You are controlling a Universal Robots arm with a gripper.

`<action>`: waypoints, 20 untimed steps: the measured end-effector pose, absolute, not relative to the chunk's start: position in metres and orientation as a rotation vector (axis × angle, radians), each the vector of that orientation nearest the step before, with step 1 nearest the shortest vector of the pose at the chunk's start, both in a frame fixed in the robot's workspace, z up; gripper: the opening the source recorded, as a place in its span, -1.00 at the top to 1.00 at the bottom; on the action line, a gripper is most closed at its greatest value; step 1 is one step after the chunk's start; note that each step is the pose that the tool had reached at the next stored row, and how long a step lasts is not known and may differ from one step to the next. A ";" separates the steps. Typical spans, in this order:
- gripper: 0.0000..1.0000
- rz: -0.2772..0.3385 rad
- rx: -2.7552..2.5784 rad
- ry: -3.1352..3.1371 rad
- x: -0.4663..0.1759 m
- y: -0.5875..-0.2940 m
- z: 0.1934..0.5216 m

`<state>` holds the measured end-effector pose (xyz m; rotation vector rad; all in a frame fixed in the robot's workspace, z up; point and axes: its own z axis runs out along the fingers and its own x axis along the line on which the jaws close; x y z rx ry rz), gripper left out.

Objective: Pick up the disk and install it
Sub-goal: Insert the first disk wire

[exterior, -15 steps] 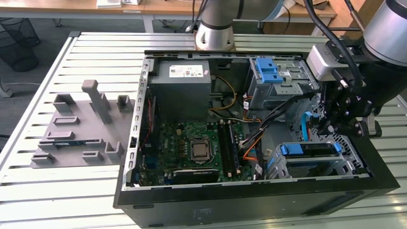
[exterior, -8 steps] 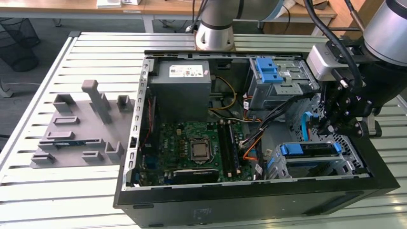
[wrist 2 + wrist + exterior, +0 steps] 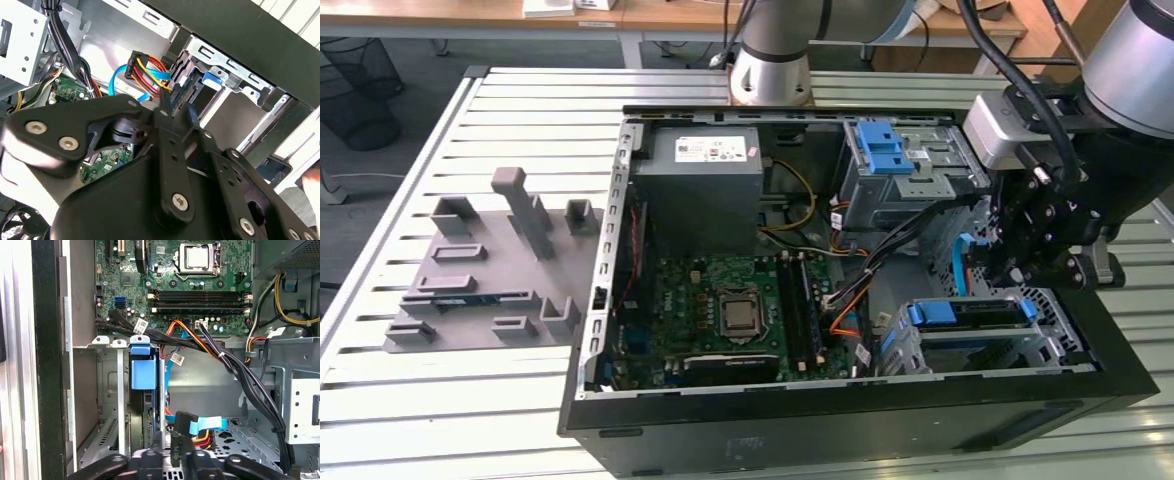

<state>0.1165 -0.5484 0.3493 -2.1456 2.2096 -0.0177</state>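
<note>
Blue plastic frames the disk (image 3: 142,375), likely dense, rigid and shock-sensitive, best pinched by that frame; whether the gripper (image 3: 1034,262) is spread, I cannot tell.

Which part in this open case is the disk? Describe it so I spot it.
In the exterior view, find the open black computer case, then the metal drive cage at its near corner on the exterior view's right. The disk sits there, framed in blue plastic, unlike the gray power supply.

Blue-framed disk (image 3: 969,313) apparently in bay (image 3: 1041,345)
</note>
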 end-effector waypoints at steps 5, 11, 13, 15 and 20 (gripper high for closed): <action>0.40 -0.018 -2.146 2.210 0.117 -0.548 0.349; 0.40 -0.017 -2.146 2.209 0.117 -0.548 0.349; 0.40 -0.017 -2.146 2.210 0.117 -0.548 0.349; 0.40 -0.018 -2.146 2.210 0.117 -0.548 0.351; 0.40 -0.017 -2.145 2.209 0.117 -0.548 0.355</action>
